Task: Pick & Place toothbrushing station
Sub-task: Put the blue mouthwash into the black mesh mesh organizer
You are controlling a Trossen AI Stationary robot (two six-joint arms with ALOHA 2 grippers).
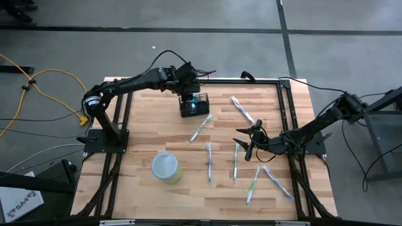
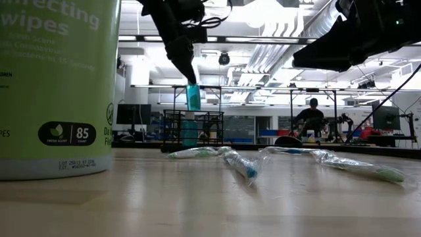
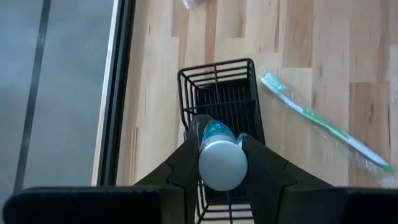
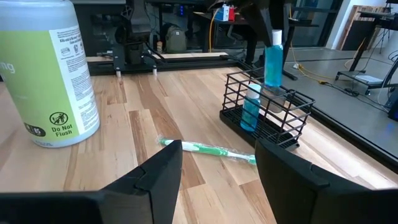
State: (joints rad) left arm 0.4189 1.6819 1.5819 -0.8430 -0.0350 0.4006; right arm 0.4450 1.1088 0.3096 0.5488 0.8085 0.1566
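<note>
Left pincer (image 3: 222,163) grips a blue tube over the black wire holder.

Its fingers (image 3: 184,163) close on the blue tube (image 3: 219,149) with a pale cap, pointing straight down into the toothbrushing station (image 1: 193,105), which stands on the surface (image 1: 188,188) near its far edge; the tube's lower end seems to be inside. The left arm reaches across from its base. The right pincer (image 1: 250,143), jaws wide and empty, hovers among wrapped toothbrushes (image 1: 235,161).

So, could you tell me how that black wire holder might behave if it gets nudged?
The black wire holder looks light, being open mesh, so it would probably slide on the smooth wooden table. Its wide flat base suggests sliding rather than tipping, though the tall blue bottle inside could wobble.
</note>
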